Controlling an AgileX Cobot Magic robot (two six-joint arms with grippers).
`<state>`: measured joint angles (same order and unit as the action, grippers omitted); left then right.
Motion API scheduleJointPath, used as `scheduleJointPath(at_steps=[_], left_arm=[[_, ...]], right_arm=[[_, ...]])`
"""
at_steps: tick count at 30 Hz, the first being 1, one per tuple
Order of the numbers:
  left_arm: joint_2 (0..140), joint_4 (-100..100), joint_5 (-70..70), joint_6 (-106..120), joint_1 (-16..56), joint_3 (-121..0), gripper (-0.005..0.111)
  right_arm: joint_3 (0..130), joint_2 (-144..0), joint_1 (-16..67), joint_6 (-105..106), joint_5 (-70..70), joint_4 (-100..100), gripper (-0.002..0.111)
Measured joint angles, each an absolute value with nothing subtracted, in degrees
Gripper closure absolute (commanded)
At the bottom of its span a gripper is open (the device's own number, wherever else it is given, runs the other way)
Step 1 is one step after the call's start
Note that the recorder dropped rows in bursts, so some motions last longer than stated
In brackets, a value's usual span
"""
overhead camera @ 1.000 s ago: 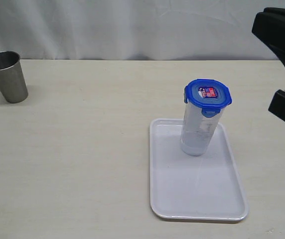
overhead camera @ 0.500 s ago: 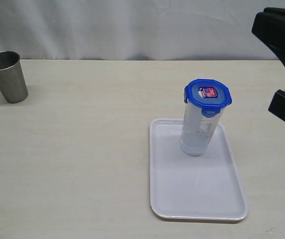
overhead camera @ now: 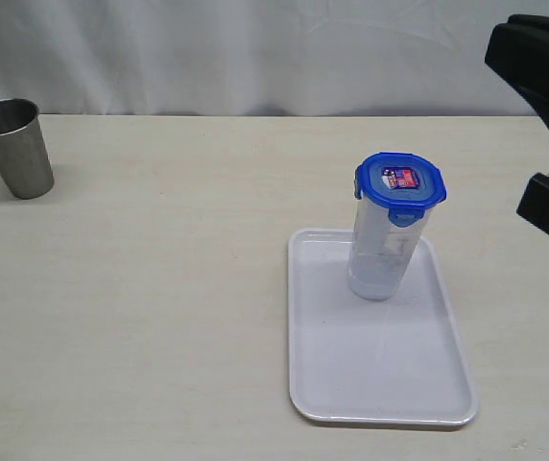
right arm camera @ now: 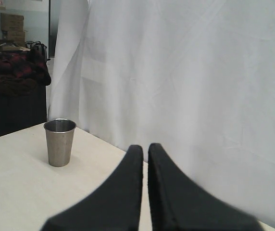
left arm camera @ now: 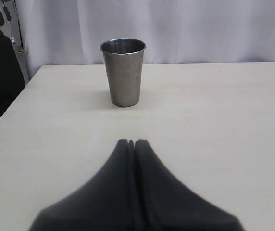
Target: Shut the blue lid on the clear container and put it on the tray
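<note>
Shows tall clear plastic container (overhead camera: pixel 380 259), translucent blue lid (overhead camera: pixel 400 181) on, upright on flat white tray (overhead camera: pixel 380 375) — left end effector (left arm camera: pixel 131 142), right end effector (right arm camera: pixel 145 147) closed, empty.

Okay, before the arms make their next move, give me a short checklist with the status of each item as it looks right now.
1. Blue lid seated on top of the clear container: ok.
2. All four lid flaps snapped down: cannot tell; only the near side shows.
3. Container upright on the tray, inside its rim: ok.
4. Left gripper shut and holding nothing, pointed at the steel cup: ok.
5. Right gripper shut and holding nothing, away from the container: ok.
</note>
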<state>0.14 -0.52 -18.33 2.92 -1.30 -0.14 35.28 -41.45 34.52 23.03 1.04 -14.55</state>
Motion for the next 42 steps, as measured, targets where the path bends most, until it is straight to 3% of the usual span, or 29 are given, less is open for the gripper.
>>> scheduleJointPath(at_steps=[13,23,30,42], left_arm=[[0.1,-0.5,-18.3,2.9,-1.3,-0.1,0.107],[0.1,-0.5,-18.3,3.0,-1.3,-0.1,0.107],[0.1,-0.5,-18.3,3.0,-1.3,-0.1,0.107],[0.1,-0.5,-18.3,3.0,-1.3,-0.1,0.107]], right_arm=[[35.3,-41.2,34.5,27.7,1.3,-11.8,0.104],[19.6,-28.8,33.2,20.2,22.9,-7.5,0.104],[13.9,-17.1,23.4,16.9,23.4,-7.5,0.104],[13.4,-3.5,5.1,11.1,9.0,-7.2,0.104]])
